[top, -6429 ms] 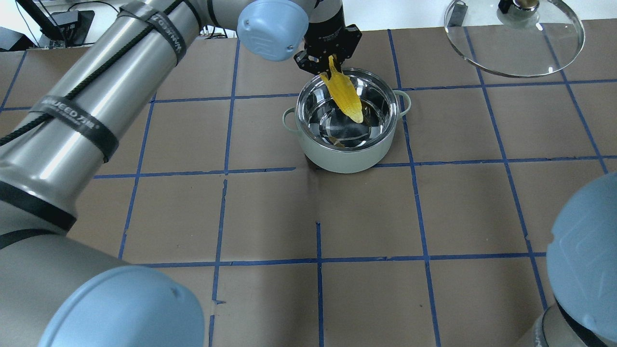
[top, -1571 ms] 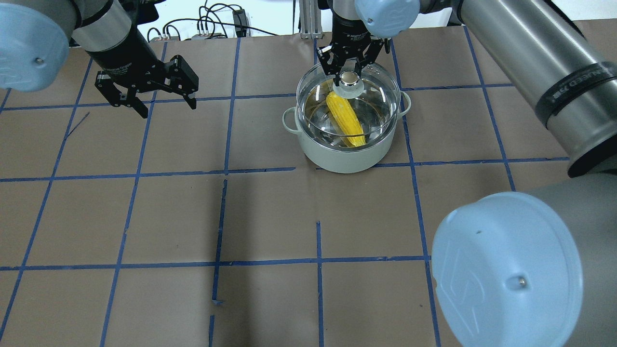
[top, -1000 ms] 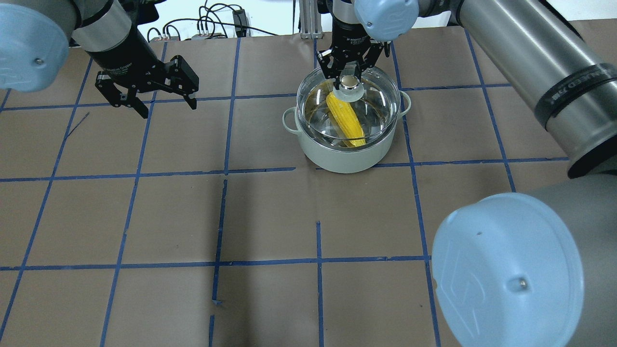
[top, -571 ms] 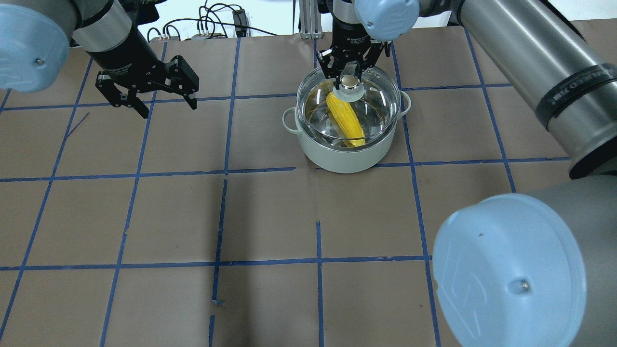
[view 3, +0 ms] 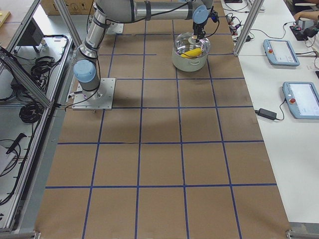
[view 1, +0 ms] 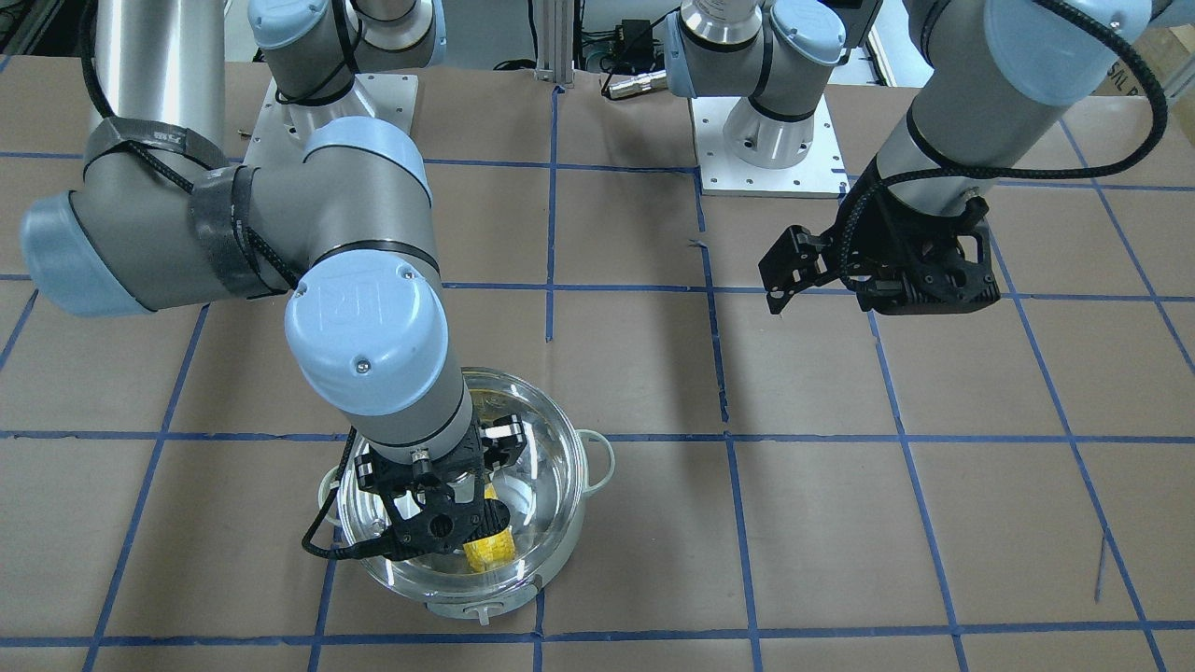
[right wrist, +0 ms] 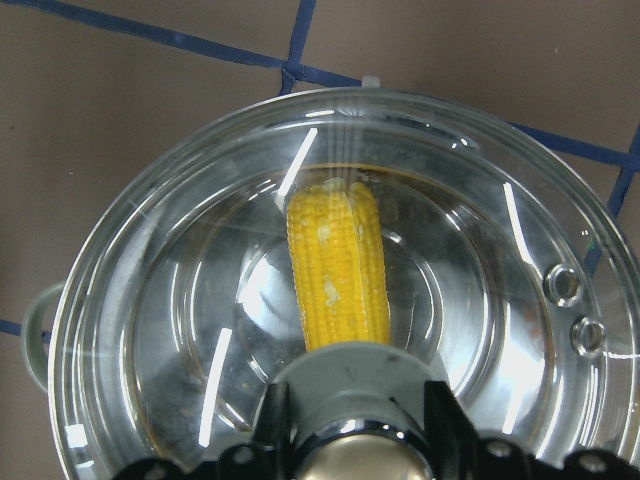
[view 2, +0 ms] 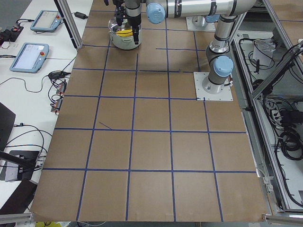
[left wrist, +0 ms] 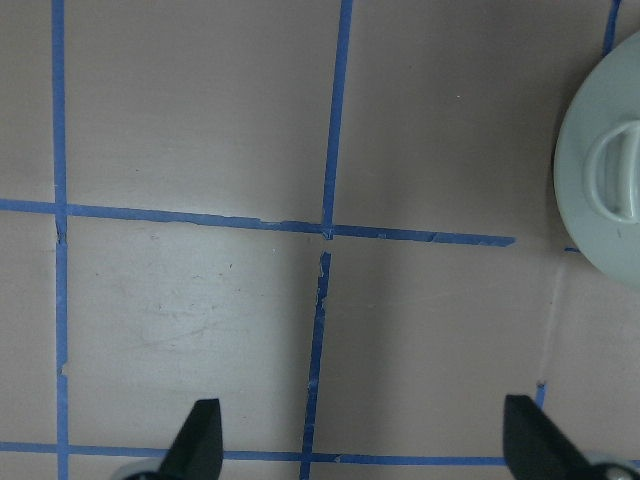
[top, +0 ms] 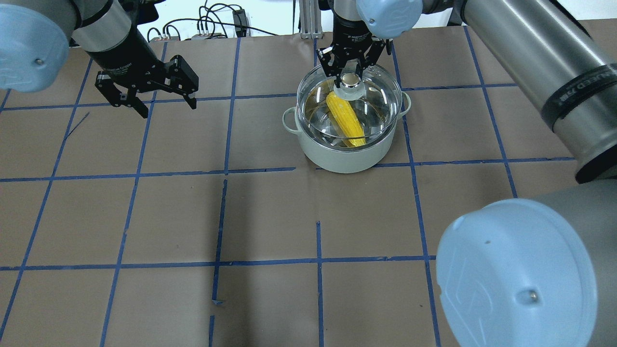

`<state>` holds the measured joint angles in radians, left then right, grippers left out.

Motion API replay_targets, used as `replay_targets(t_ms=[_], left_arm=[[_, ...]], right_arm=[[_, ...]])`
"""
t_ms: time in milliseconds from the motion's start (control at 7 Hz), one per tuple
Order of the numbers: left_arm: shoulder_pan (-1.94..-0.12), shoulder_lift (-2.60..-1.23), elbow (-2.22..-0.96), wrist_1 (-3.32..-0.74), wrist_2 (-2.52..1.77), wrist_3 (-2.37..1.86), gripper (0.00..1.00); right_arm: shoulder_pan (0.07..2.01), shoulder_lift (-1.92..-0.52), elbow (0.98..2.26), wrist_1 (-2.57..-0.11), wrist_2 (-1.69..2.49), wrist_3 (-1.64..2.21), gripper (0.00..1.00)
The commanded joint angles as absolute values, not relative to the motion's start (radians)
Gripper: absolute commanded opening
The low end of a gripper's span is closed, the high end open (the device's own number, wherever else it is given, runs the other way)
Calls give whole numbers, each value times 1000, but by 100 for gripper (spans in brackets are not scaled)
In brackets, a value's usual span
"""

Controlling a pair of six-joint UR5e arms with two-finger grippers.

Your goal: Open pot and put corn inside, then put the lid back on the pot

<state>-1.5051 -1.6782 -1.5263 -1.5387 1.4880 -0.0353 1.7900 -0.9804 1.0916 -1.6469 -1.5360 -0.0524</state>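
We've got the right gripper clamped on the knob of the lid; glass, so probably heavy, slick, chippable; the knob looks the only sane hold; left gripper hangs spread apart, empty.

Glass lid seemingly seated on green pot, corn inside.

Corn in pot; lid on pot.

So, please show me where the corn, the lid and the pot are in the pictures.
corn (top: 345, 119), overhead exterior view, middle of the ear.
lid (top: 378, 99), overhead exterior view, the clear glass dome.
pot (top: 340, 156), overhead exterior view, the green outer wall.
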Motion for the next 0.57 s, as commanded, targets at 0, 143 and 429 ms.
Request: replay_targets(t_ms=[0, 143, 429], left_arm=[[-1505, -1678, -1528, -1539, 1488, -35, 100], [-1505, -1678, -1529, -1539, 1488, -35, 100], [-1505, -1678, -1532, -1537, 1486, -35, 100]], right_arm=[[1790, -989, 1112, -1646, -1536, -55, 8], [1790, -989, 1115, -1646, -1536, -58, 8], [1790, -989, 1115, -1641, -1536, -58, 8]])
